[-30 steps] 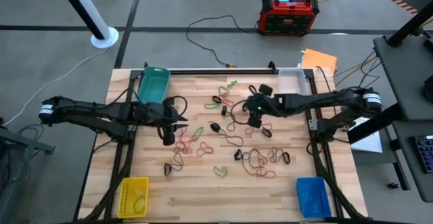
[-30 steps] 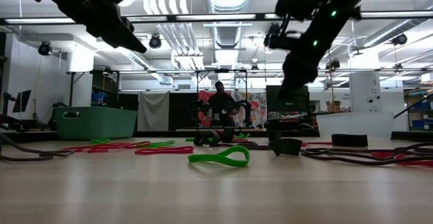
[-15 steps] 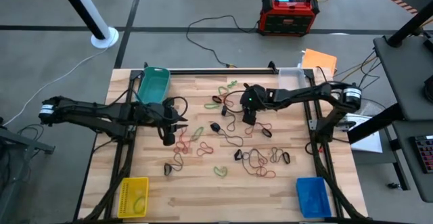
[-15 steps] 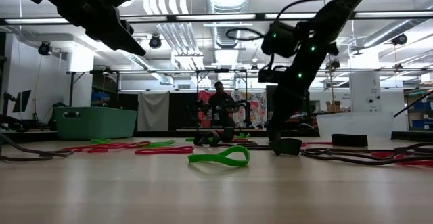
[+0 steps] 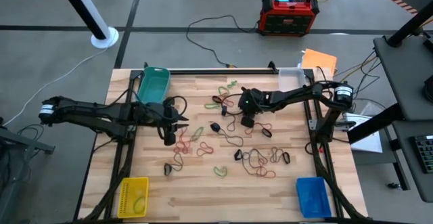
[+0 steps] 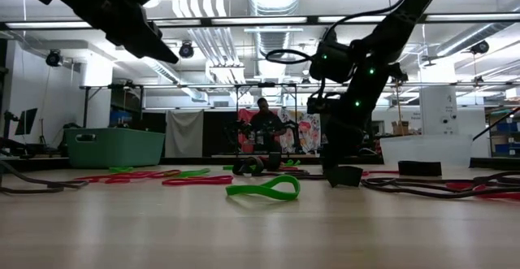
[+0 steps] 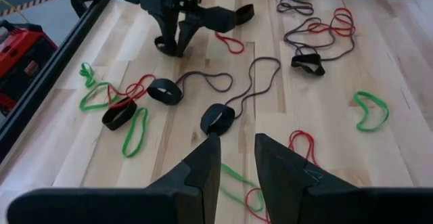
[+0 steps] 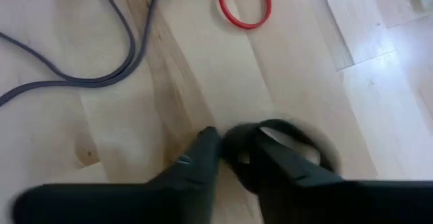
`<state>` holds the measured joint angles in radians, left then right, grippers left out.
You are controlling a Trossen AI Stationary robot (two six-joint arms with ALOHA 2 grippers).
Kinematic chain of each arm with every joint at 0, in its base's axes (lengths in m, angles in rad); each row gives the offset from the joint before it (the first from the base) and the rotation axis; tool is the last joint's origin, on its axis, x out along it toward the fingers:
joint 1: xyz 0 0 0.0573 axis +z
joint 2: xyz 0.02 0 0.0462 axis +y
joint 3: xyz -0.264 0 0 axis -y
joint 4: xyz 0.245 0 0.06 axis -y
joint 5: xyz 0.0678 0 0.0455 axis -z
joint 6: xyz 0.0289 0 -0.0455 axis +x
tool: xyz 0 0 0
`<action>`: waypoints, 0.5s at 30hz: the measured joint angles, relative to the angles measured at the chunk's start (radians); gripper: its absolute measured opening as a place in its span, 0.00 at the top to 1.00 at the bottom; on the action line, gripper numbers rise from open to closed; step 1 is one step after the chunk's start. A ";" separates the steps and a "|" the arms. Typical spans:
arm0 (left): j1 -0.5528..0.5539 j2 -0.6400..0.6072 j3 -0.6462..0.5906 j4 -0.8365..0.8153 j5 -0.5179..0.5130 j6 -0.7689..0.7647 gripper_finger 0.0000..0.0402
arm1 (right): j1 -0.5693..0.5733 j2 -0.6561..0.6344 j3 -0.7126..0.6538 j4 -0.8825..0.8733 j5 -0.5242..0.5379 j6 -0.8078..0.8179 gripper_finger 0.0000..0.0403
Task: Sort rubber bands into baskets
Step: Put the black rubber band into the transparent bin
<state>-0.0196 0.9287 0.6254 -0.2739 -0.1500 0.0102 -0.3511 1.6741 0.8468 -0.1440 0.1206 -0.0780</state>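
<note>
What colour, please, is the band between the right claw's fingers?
Black band, best seen in the right wrist view.
</note>
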 joint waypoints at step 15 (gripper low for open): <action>0.000 0.000 0.000 0.034 -0.001 -0.019 0.81 | -0.018 -0.246 0.008 -0.192 0.143 0.085 0.98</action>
<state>-0.0196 0.9287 0.6254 -0.2402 -0.1509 -0.0086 -0.3693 1.4278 0.8548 -0.3358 0.2637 0.0069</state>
